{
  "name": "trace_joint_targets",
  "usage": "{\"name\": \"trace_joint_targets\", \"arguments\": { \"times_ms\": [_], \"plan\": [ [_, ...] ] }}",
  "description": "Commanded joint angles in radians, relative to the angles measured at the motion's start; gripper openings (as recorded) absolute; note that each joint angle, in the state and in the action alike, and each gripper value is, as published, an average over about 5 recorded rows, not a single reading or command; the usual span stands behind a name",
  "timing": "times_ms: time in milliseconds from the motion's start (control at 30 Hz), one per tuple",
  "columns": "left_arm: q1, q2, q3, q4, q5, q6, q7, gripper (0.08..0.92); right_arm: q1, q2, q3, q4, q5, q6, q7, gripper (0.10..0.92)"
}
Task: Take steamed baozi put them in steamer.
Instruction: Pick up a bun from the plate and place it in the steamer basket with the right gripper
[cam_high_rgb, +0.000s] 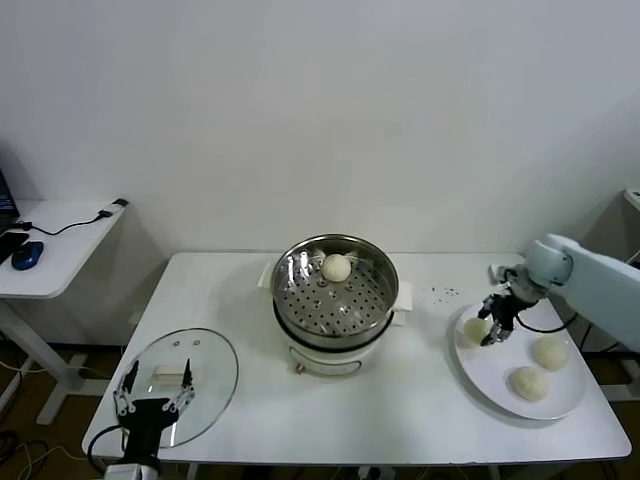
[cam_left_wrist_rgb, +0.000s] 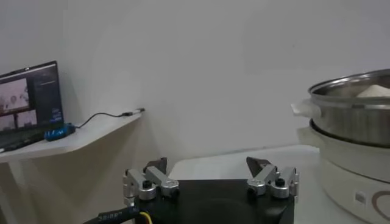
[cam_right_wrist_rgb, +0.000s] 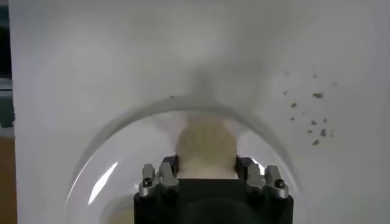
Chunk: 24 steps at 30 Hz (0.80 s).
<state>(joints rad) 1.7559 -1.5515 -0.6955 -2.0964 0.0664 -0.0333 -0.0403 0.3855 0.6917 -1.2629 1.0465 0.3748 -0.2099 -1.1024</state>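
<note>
Right gripper (cam_high_rgb: 487, 331), at right of frame, has its jaws clasping a baozi (cam_right_wrist_rgb: 205, 145) just above the plate (cam_high_rgb: 560, 395); left gripper (cam_left_wrist_rgb: 210, 176), lower left, rests with jaws spread wide, holding nothing.

White counter (cam_high_rgb: 400, 400) carrying: steamer (cam_high_rgb: 335, 300) sitting centre frame; glass lid (cam_high_rgb: 185, 385) lying lower left; white plate (cam_high_rgb: 490, 385) lying right; dark crumbs (cam_high_rgb: 445, 292) scattering beside it.

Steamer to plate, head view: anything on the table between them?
Mostly bare white table. Only a scatter of small dark specks lies between the steamer and the plate, toward the far edge. Head view shows it; the right wrist view shows the specks too.
</note>
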Motion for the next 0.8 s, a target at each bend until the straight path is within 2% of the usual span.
{"name": "trace_joint_targets", "arguments": {
  "times_ms": [33,333,567,800],
  "plan": [
    [-0.007,-0.001,0.015,0.001,-0.004,-0.002,0.001,0.823,0.535,0.188,-0.436,-0.03,0.435,0.004,-0.009,0.611],
    [-0.019,0.004,0.033,-0.009,-0.016,-0.002,0.008,0.823,0.574,0.491,-0.424,-0.064,0.599,-0.053,0.032,0.611],
    [-0.001,0.021,0.019,-0.015,-0.021,-0.011,0.014,0.823,0.473,0.656,-0.372,-0.073,0.621,-0.1,0.09,0.611],
    [0.025,0.024,0.015,-0.005,-0.029,-0.025,0.014,0.823,0.371,0.758,-0.381,-0.112,0.603,-0.116,0.112,0.611]
  ]
}}
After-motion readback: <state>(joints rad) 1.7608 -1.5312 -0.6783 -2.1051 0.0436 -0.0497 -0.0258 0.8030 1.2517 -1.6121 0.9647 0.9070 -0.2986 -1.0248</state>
